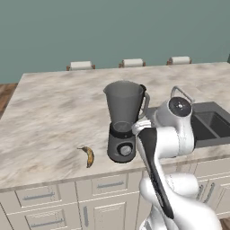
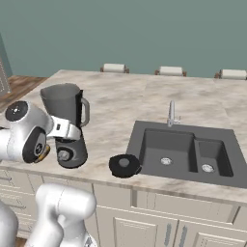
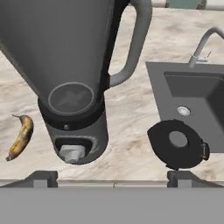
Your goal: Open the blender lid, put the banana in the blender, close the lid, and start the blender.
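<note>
The blender [image 1: 122, 121] stands near the counter's front edge, its grey jar open at the top and empty. Its dark base and round knob [image 3: 72, 153] lie just ahead of my gripper [image 3: 113, 178], which is open with nothing between its fingertips [image 3: 41, 177]. From the right base view my gripper [image 2: 72, 132] hovers close in front of the blender [image 2: 65, 108], at the level where jar meets base. The black blender lid [image 2: 124, 165] lies flat on the counter between blender and sink, to the right in the hand view [image 3: 177, 143]. The banana [image 1: 89, 156] lies on the counter left of the blender [image 3: 21, 137].
A dark double sink [image 2: 183, 149] with a faucet [image 2: 171, 113] is set into the marble counter [image 1: 54, 112] to the right. Chair backs [image 1: 132, 63] line the counter's far edge. Cabinet drawers run below the front edge [image 1: 108, 184].
</note>
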